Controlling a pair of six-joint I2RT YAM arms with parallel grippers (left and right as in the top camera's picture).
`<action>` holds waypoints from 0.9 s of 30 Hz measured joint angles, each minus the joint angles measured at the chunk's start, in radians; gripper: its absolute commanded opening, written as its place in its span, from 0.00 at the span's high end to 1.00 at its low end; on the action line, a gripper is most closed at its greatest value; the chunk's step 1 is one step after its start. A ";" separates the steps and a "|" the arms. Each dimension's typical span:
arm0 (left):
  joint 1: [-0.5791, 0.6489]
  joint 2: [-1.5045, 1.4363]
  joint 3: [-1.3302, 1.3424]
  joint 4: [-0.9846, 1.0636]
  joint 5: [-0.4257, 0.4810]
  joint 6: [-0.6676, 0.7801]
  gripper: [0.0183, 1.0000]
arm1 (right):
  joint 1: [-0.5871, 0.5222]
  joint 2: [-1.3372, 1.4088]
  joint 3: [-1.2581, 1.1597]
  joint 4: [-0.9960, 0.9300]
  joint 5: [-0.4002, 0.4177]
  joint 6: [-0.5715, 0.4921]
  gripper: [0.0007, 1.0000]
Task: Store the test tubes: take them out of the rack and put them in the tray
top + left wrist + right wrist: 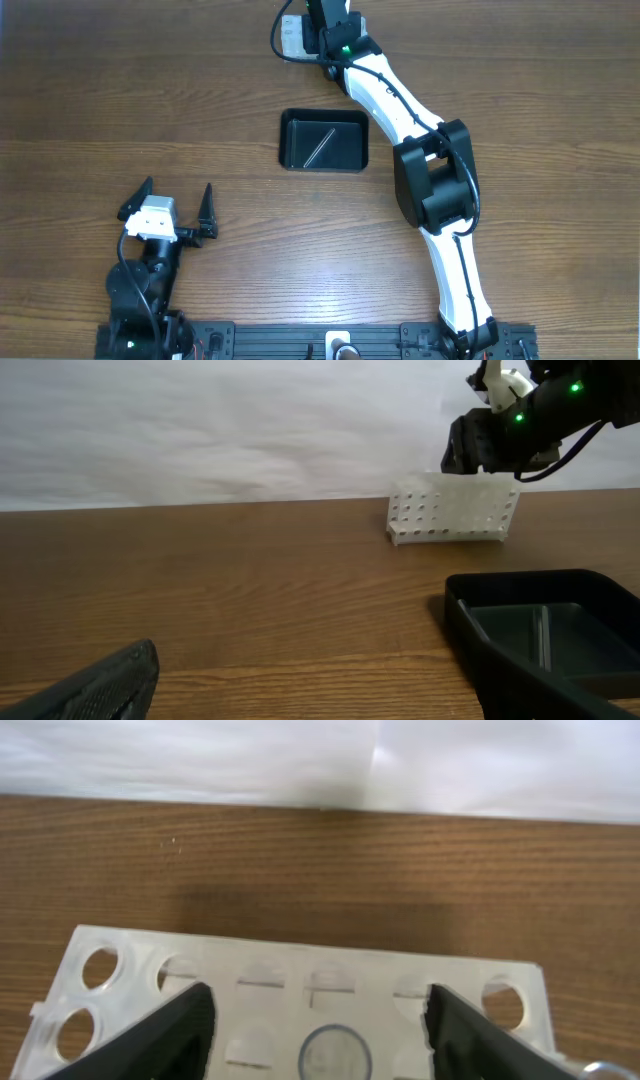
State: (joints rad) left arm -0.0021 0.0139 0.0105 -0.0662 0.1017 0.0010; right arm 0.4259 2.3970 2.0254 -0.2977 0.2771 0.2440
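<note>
The white test tube rack (291,35) stands at the table's far edge; the left wrist view shows it side-on, rack (452,512). My right gripper (320,1038) hangs open just above the rack (300,980). The round rim of a test tube (335,1053) sits in a hole between its dark fingers (170,1030). In the top view the right gripper (322,28) covers part of the rack. The black tray (283,140) lies mid-table with one clear tube (321,146) inside. My left gripper (172,203) rests open near the table's front left, holding nothing.
Bare wooden table surrounds the tray and the left gripper. The right arm (400,100) stretches diagonally past the tray's right side. In the left wrist view the tray (500,585) lies close by, between the left gripper and the rack.
</note>
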 measured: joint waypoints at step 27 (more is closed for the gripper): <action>0.000 0.000 0.000 0.000 0.000 0.000 0.00 | 0.000 0.000 0.000 -0.004 0.004 0.006 0.84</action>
State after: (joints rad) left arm -0.0021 0.0139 0.0105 -0.0662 0.1017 0.0010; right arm 0.4259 2.3970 2.0254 -0.3016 0.2810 0.2504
